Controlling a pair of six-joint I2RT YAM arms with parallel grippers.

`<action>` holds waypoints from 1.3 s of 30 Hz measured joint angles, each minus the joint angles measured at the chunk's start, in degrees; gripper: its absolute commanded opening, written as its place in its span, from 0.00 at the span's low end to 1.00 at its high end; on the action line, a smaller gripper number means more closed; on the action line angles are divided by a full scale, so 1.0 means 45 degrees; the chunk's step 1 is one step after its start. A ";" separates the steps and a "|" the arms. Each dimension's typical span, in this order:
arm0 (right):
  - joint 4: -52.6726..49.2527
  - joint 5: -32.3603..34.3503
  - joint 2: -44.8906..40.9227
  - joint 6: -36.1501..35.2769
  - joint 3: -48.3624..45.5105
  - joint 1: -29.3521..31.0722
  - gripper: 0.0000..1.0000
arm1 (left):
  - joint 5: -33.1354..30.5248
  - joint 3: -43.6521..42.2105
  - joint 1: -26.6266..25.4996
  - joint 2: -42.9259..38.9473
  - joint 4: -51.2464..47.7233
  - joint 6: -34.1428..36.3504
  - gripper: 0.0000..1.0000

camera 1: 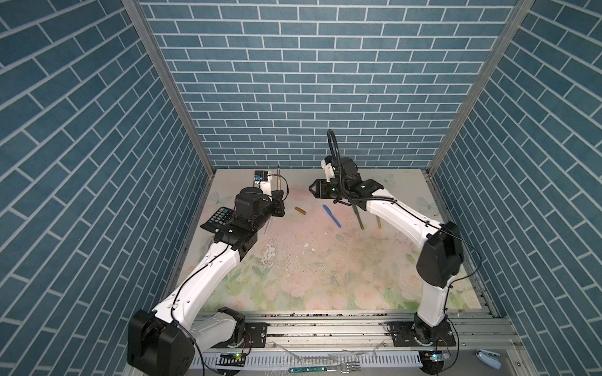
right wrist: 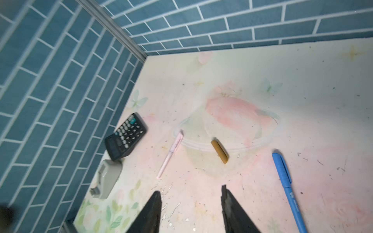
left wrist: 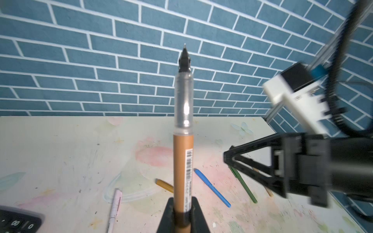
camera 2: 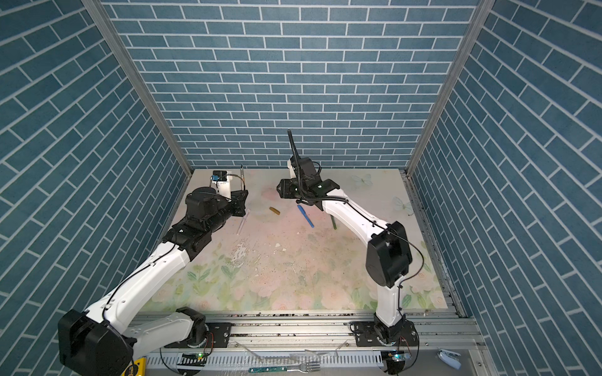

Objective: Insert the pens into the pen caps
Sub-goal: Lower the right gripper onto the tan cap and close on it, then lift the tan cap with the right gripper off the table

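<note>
Your left gripper (left wrist: 182,211) clamps the gold pen (left wrist: 182,157), its tip standing clear beyond the fingertips (left wrist: 169,215). Your right gripper (right wrist: 190,191): fingers (right wrist: 232,205) parted, empty. The gold cap (right wrist: 219,151) lies flat ahead of them. Straddle the cap across its width and leave its mouth clear.

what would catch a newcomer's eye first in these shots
The gold pen stands upright, dark tip bare, clamped in the left claw toward the back left of the floral table. The right claw hangs open and empty near the back middle. A loose gold cap lies on the table between a pink pen and a blue pen.
</note>
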 measured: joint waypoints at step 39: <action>-0.4653 0.1569 0.9578 -0.3225 0.9782 0.1166 0.52 | 0.0039 -0.0330 0.0471 -0.0199 0.0180 -0.0583 0.00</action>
